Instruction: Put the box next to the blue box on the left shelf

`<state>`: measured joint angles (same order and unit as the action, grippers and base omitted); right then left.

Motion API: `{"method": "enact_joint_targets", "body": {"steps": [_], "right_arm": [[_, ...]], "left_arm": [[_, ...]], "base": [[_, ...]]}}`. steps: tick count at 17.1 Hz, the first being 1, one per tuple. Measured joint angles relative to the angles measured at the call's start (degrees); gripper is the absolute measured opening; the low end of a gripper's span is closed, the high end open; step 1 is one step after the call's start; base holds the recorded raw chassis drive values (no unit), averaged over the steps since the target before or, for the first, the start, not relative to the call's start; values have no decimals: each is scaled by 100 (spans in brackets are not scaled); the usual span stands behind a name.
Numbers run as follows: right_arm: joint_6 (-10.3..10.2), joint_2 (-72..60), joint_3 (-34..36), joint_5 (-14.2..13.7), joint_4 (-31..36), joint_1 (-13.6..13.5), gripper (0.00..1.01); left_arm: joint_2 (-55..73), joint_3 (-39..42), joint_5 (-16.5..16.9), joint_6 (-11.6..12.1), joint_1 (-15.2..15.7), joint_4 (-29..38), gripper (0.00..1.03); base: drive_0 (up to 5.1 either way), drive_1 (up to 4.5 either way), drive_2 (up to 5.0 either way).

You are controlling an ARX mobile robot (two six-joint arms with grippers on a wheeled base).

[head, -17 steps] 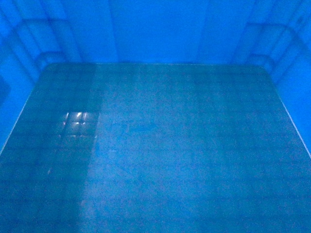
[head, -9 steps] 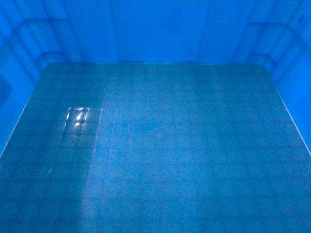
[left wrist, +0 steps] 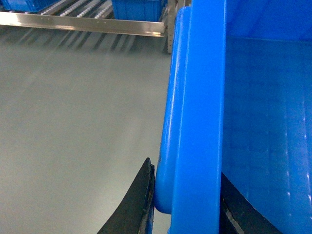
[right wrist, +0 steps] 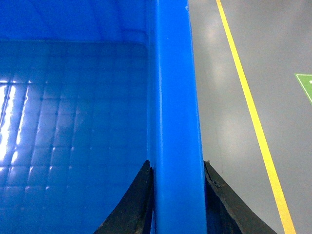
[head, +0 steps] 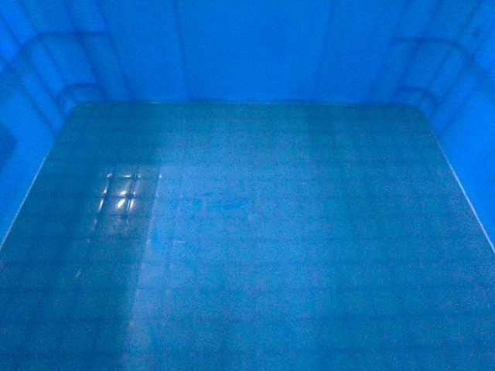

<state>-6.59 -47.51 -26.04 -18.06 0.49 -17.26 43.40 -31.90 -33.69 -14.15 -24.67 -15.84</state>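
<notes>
The box (head: pixel 255 232), a bright blue open-top crate, fills the head view with its faintly gridded floor and ribbed walls. In the left wrist view my left gripper (left wrist: pixel 187 195) is shut on the box's left rim (left wrist: pixel 200 97), one black finger outside and one inside. My right gripper (right wrist: pixel 176 185) is shut on the right rim (right wrist: pixel 173 97) in the same way. Far ahead in the left wrist view, a blue box (left wrist: pixel 136 9) sits on the roller shelf (left wrist: pixel 83 23). Neither gripper shows in the head view.
A second blue box (left wrist: pixel 22 4) stands on the shelf's far left. Bare grey floor (left wrist: pixel 73 122) lies between me and the shelf. On the right, a yellow line (right wrist: pixel 253 112) and a green marking (right wrist: pixel 306 85) cross the floor.
The bright reflection on the box floor has drifted slightly down and left, and the far wall sits a touch lower in the head view.
</notes>
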Motion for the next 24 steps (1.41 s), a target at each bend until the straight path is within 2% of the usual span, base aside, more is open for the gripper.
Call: {"method": "enact_joint_targets", "body": {"steps": [24], "right_arm": [[2,0,0,0,-2,0,22]], "left_arm": [[4,0,-2,-2,0,-4,20]], "base": [[-2,400,-403]]}}
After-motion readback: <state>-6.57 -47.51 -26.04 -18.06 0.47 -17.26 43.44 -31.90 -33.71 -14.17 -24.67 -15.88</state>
